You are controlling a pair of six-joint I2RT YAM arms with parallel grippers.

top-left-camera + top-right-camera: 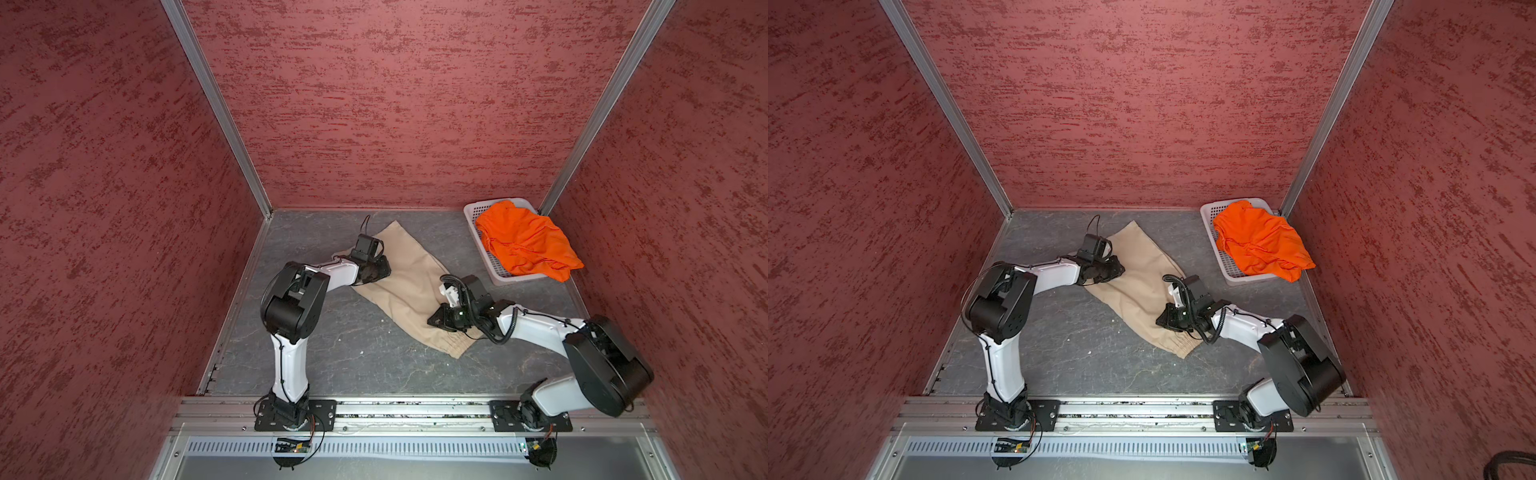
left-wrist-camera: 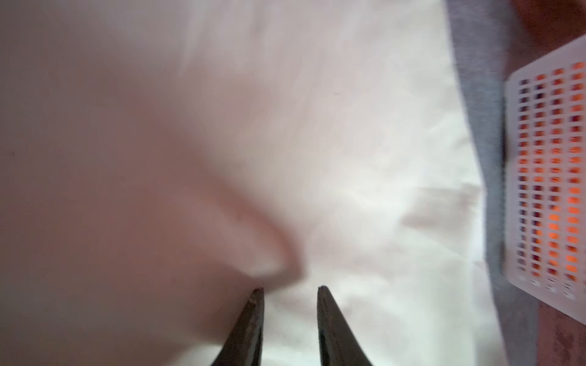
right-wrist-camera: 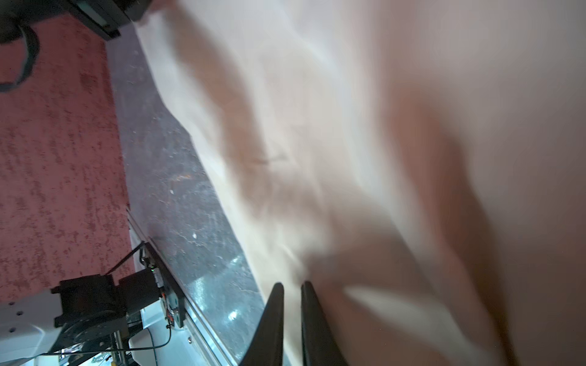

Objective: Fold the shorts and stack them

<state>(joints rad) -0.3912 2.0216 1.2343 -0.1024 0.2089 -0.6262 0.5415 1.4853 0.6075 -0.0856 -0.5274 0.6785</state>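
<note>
beige cloth shorts (image 1: 409,270) flat mid-frame for folding | left tool (image 2: 290,289) narrowly apart | right tool (image 3: 290,283) near-closed, grip: cannot tell | orange cloth shorts (image 1: 525,241) wait upper right

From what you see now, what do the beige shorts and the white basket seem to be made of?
Beige shorts: soft matte cloth, maybe cotton; it wrinkles and gathers at the waistband.
White basket: stiff moulded plastic, it seems; a regular grid of small holes.
</note>
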